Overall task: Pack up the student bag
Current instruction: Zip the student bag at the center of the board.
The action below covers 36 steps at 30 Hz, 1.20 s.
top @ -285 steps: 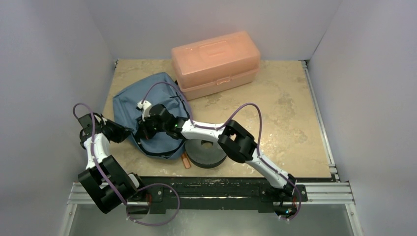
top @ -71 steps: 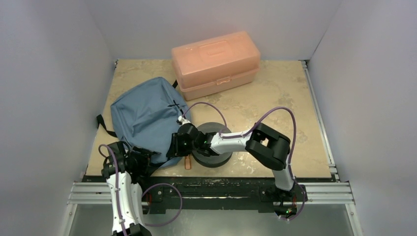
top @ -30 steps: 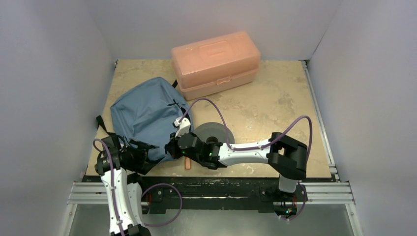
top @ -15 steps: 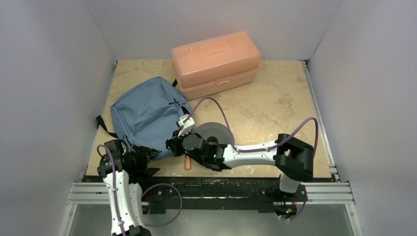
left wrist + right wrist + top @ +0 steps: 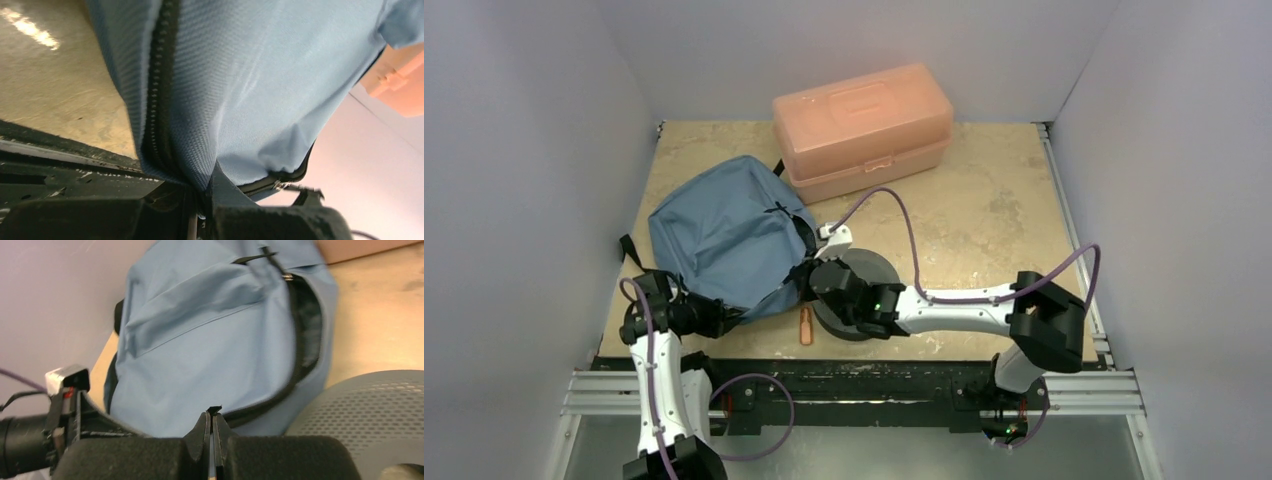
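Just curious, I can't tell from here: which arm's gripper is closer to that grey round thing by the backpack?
Right. The right gripper pinches the backpack edge right beside the grey round object; the left gripper grips the backpack's near-left corner, farther away.

A pink plastic box [image 5: 862, 130] sat at twelve o'clock on the beige table [image 5: 994, 220]. A grey ring-shaped roll [image 5: 871, 263] lay toward six o'clock, with a small orange stick [image 5: 805, 325] just beside it at its eight o'clock.
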Motion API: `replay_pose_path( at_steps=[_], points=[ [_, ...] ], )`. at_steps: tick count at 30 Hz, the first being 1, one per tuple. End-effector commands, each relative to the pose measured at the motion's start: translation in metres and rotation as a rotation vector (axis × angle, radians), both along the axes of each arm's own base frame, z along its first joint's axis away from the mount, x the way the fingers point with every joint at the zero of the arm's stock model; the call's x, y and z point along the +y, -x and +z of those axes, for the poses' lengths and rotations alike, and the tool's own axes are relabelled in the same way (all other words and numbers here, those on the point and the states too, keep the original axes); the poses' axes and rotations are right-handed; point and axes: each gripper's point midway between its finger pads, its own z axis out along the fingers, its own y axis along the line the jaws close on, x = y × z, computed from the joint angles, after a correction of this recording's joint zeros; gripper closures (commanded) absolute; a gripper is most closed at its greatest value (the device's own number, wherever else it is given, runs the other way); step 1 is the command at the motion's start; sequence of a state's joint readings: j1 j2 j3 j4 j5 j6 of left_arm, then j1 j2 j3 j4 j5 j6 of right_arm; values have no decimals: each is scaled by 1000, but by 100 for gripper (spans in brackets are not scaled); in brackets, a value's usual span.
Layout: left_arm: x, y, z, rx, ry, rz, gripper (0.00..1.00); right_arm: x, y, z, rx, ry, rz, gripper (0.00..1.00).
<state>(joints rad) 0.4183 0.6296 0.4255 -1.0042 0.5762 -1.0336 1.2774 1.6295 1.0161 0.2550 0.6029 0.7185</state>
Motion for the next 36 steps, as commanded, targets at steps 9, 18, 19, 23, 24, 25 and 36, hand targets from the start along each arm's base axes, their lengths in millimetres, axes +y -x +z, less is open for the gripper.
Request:
replay_pose_path(
  at_steps=[9,18,19,23,24,25,36],
  points=[
    [55,-18,63,-245,-471,-86,100,-111,-122,26,-33,-157,-352,100],
    [24,-37,113,-559,-408,-218,100,-16,-50,76,-73,-222,398,100],
    [22,-39,110,-564,-386,-223,100,-1,-33,86,-92,-240,512,64],
    [23,-39,106,-554,-394,-236,100,24,20,85,-32,-239,777,32],
    [23,-39,107,-552,-397,-242,100,24,25,85,-9,-254,790,31],
    [23,-39,110,-561,-401,-250,100,21,27,81,23,-259,783,31],
    [23,-38,119,-610,-448,-269,100,-23,-6,31,323,-162,517,13]
  ],
)
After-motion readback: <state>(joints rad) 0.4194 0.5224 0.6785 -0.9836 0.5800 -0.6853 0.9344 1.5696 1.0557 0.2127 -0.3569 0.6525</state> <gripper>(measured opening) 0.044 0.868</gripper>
